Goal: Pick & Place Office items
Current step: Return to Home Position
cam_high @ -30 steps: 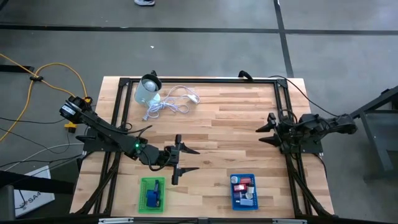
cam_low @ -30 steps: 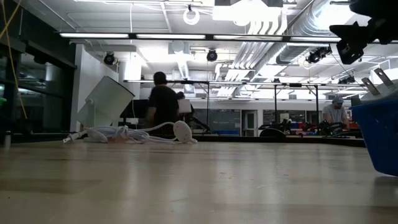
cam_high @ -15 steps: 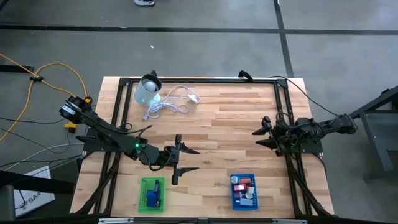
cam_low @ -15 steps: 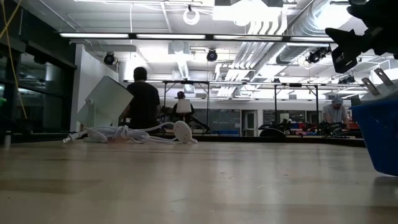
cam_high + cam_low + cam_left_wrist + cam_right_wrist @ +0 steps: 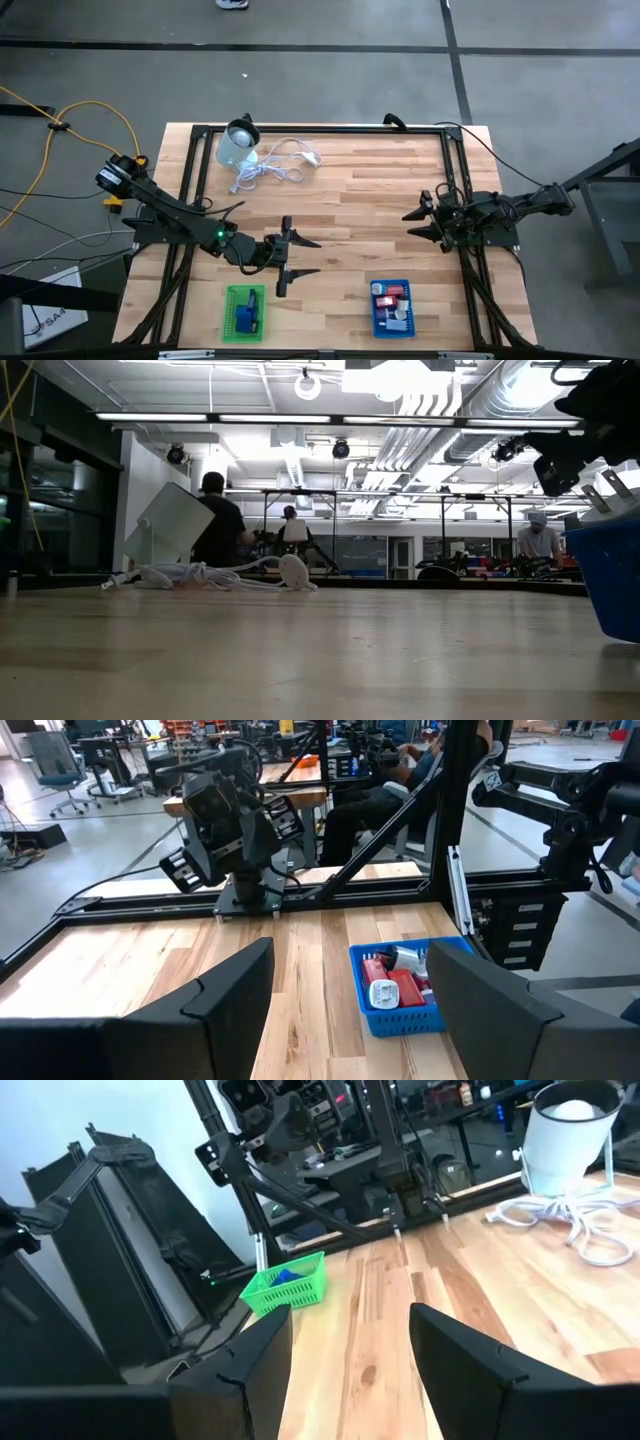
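Observation:
The office items lie in two baskets near the table's front edge. A blue basket [image 5: 392,307] holds red, white and grey pieces [image 5: 392,982]. A green basket [image 5: 245,312] holds a blue piece [image 5: 287,1277]. My left gripper [image 5: 305,257] hangs open above the table's middle, left of the blue basket and beyond the green one, and points level toward the right. My right gripper [image 5: 412,226] is open at the right side, held level above the boards and pointing left. Neither has anything between its fingers.
A pale round container [image 5: 238,147] lies tipped at the far left corner, with a coiled white cable [image 5: 275,165] beside it. A black frame [image 5: 320,128] runs round the tabletop. Bare boards lie between the two grippers. People show in the room behind the table [image 5: 215,525].
My right gripper has sunk a little and edged toward the table's left, staying open. My left gripper has kept still. A person in the room behind has walked leftward.

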`<action>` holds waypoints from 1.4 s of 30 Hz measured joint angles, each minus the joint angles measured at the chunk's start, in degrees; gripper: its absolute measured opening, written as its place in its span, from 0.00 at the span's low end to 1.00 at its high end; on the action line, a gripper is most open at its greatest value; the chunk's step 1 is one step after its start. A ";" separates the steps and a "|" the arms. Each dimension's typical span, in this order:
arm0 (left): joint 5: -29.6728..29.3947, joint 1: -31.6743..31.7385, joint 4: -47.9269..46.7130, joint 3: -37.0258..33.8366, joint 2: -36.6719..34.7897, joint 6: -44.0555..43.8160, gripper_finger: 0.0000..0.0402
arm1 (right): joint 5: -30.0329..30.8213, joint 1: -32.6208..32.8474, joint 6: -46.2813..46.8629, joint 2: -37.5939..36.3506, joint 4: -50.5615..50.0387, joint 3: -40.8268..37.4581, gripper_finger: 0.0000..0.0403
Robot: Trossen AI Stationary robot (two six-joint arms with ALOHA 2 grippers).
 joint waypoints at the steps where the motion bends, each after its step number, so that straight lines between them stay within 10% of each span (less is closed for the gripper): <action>1: 0.00 0.00 0.00 0.00 0.00 0.00 0.64 | -0.22 0.00 0.07 0.00 -0.11 -0.02 0.47; 42: 0.00 0.01 0.00 0.00 0.00 0.00 0.64 | -1.81 0.00 -9.14 0.02 -0.94 -0.17 0.47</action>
